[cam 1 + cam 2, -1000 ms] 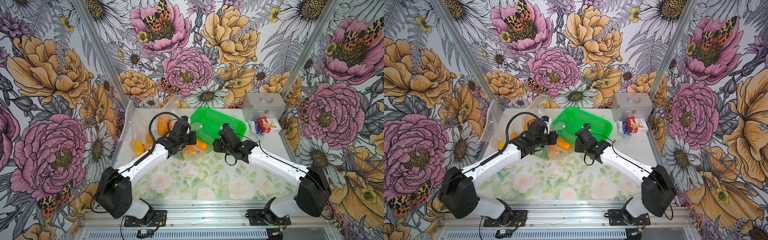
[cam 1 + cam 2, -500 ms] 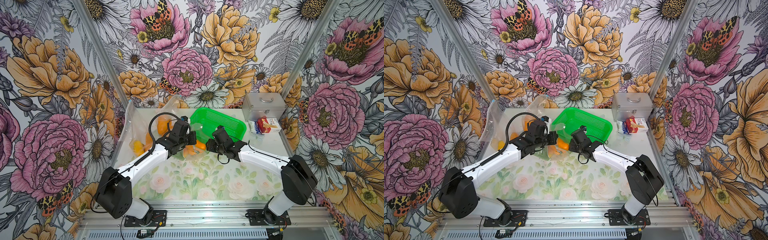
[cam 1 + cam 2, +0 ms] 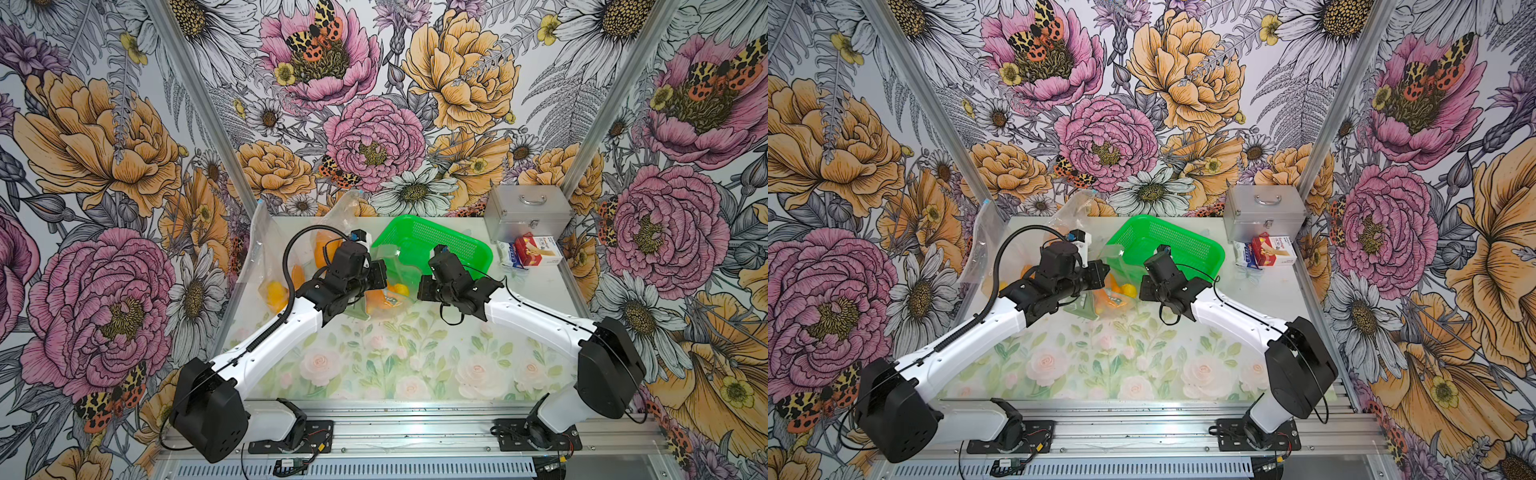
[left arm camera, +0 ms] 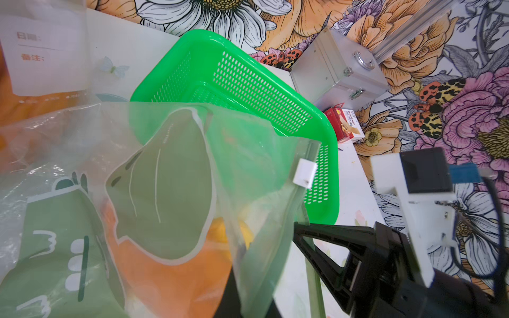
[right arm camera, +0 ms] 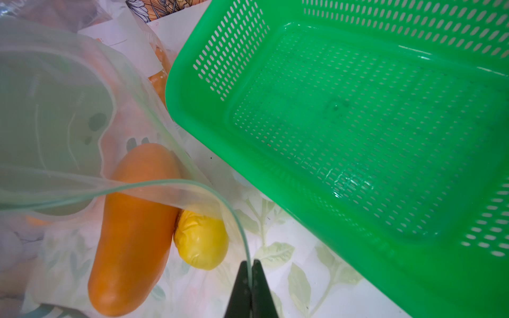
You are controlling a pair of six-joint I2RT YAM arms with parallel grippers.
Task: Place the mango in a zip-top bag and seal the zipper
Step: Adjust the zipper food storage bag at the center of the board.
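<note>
The right hand (image 5: 251,263) has just come in toward the bag (image 5: 57,115) and closed. A second ago its jaws stood apart and clear of the plastic. Now they are pressed together on the bag's upper rim, with the thin green zipper strip running straight down between the tips. The left hand (image 3: 383,276) has not changed. It stays pressed together on the opposite part of the mouth, where the film gathers down to its dark finger at the edge of the left wrist view. In both top views the two hands face each other across the bag, with the mouth stretched between them.

The bag is now held at two places, which I judge to be the set-up for closing the mouth rather than for loading. The mango (image 5: 132,228), long and orange, lies low on the counter (image 3: 395,357) inside the open mouth, with its far end under the upper sheet. Whether its near end is fully past the zipper line I cannot tell. A smaller yellow fruit (image 5: 202,242) touches its side, just under the pinched rim. The white slider (image 4: 304,173) sits on the zipper track a little way along from the left hand's grip. The green basket (image 5: 234,49) stands just beside the bag. The zipper is not yet sealed.
</note>
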